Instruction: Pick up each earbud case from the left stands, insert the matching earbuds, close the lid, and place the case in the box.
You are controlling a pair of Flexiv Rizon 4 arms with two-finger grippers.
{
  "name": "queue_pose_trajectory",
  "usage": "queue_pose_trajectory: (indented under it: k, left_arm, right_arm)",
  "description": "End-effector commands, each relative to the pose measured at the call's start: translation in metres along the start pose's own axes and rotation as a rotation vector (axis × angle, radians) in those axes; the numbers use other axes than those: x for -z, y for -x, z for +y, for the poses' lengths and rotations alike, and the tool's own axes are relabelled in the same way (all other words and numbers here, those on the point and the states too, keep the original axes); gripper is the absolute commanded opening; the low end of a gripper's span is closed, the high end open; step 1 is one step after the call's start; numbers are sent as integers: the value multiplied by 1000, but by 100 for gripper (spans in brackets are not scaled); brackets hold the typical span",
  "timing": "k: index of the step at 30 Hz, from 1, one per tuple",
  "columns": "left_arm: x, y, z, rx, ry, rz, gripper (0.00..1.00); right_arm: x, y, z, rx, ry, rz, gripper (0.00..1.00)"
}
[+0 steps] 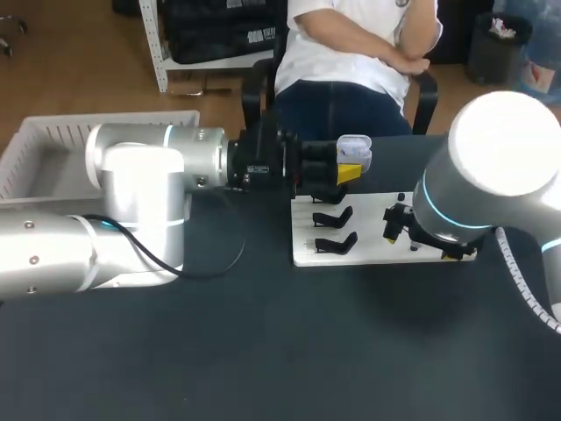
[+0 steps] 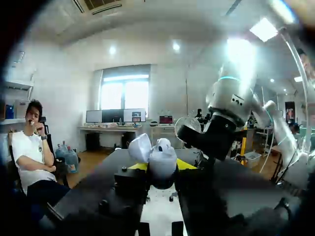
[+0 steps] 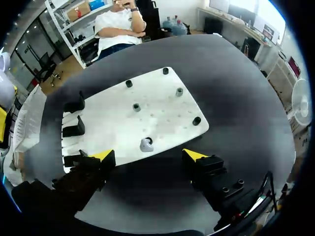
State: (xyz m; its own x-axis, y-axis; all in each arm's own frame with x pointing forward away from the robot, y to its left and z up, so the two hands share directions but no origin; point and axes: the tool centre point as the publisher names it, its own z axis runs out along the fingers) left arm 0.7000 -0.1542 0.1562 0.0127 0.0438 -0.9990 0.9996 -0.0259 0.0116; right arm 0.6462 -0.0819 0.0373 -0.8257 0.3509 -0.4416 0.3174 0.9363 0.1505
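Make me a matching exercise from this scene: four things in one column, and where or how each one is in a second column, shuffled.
1. earbud case
2. loose earbud
3. right hand
4. box

A. open, holding nothing
B. lying on the white board
C. gripped in the left hand, lid open
D. far to the left of the white board

Pairs: 1-C, 2-B, 3-A, 4-D

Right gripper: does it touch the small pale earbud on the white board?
Apart. Right wrist view: the small pale earbud sits ahead of the right gripper, clear of both fingers.
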Motion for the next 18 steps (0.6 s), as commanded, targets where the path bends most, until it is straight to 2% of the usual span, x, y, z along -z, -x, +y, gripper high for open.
queue_pose_trajectory:
  k: [1, 2, 10, 17, 18]
  left_arm:
    - [0, -1, -2, -3, 7, -4, 0]
    - [0, -1, -2, -3, 7, -4, 0]
    - [0, -1, -2, -3, 7, -4, 0]
    - [0, -1, -2, -3, 7, -4, 0]
    - [0, -1, -2, -3, 7, -4, 0]
  right_arm:
    - [-11, 0, 7, -5, -1, -66, 79]
    - [-12, 0, 7, -5, -2, -61, 76]
    - [-13, 2, 8, -32, -7, -34, 74]
    - [-10, 3, 4, -64, -29, 4, 78]
    - [-10, 3, 4, -74, -30, 20, 81]
